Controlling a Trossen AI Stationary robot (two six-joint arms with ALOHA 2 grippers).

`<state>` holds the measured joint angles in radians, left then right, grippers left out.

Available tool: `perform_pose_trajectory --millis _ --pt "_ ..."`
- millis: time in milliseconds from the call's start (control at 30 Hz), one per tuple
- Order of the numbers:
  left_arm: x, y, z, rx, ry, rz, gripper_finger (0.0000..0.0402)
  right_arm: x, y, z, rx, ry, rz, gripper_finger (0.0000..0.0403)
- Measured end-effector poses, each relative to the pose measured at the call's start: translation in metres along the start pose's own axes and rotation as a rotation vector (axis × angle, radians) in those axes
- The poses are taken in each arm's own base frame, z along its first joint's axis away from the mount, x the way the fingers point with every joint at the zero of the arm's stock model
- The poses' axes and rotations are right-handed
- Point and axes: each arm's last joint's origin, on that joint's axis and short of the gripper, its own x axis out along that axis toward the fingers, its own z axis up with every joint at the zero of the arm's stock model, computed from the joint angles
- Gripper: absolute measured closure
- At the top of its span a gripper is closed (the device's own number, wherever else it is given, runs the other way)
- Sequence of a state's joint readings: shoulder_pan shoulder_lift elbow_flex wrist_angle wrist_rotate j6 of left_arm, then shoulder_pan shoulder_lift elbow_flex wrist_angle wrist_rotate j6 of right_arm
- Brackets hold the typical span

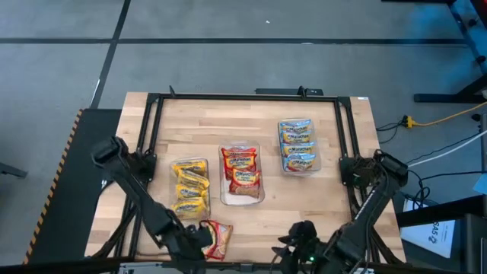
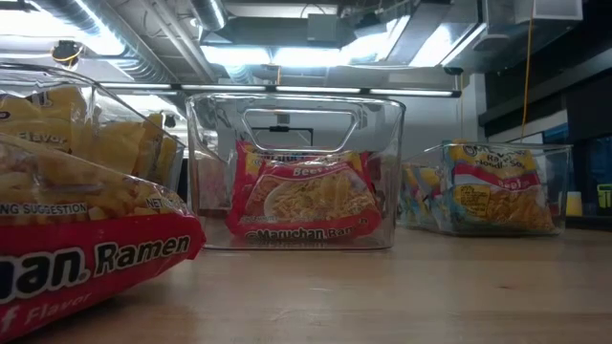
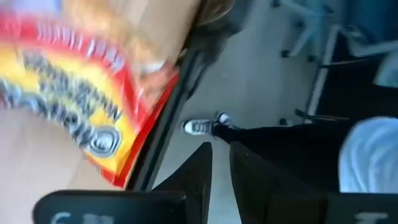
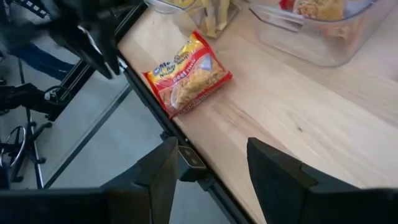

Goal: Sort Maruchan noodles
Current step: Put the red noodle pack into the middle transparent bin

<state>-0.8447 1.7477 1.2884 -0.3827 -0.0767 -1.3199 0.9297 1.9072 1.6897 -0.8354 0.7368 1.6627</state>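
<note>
High view first, from the near edge: a loose red packet (image 1: 216, 238) of Maruchan beef ramen lies flat on the counter (image 1: 335, 199) close to that edge, at the left. The left gripper (image 1: 199, 242) sits just beside it, over the counter's rim — its jaws stand only narrowly apart with nothing between them, and the left wrist view shows the packet (image 3: 81, 93) off to one side of the fingers (image 3: 198, 177), not in them. That wrist view also catches a person's shoe (image 3: 200, 127) and dark trouser leg on the floor beyond the counter edge. The right gripper (image 1: 303, 243) hangs over the near edge too, towards the middle, well apart from the packet; the right wrist view shows its jaws about half open and empty, with the packet (image 4: 187, 74) farther along the wood.

Farther in stand three clear trays in a row. The left tray (image 1: 190, 190) holds yellow packets (image 1: 189, 185), the middle tray (image 1: 242, 196) holds red packets (image 1: 241, 169), and the right tray (image 1: 300, 146), set somewhat farther back, holds blue-edged packets (image 1: 297, 143). In the low view the loose packet (image 2: 86, 258) fills the near left corner, the middle tray (image 2: 296, 172) stands beyond it with a red packet leaning inside, and the blue-edged ones (image 2: 492, 196) show at the right — farther off.
</note>
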Motion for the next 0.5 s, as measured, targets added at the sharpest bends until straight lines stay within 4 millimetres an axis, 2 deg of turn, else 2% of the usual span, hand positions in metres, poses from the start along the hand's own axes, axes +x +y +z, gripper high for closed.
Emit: perform_pose_trajectory --millis 100,200,367,500 --pt "0.021 0.008 -0.009 -0.091 0.015 0.064 0.0351 -0.001 -0.001 -0.001 -0.001 0.001 -0.008 0.0214" --pt "0.032 0.013 -0.013 -0.16 0.021 0.11 0.0351 0.0 -0.003 0.0 -0.012 0.011 -0.025 0.0214" --pt "0.024 0.032 -0.013 -0.238 0.005 0.31 0.0351 0.0 -0.006 0.0 -0.04 0.022 -0.055 0.0214" --pt "0.016 0.035 -0.013 -0.279 0.034 0.359 0.0351 0.0 -0.007 -0.001 -0.047 0.052 -0.067 0.0214"
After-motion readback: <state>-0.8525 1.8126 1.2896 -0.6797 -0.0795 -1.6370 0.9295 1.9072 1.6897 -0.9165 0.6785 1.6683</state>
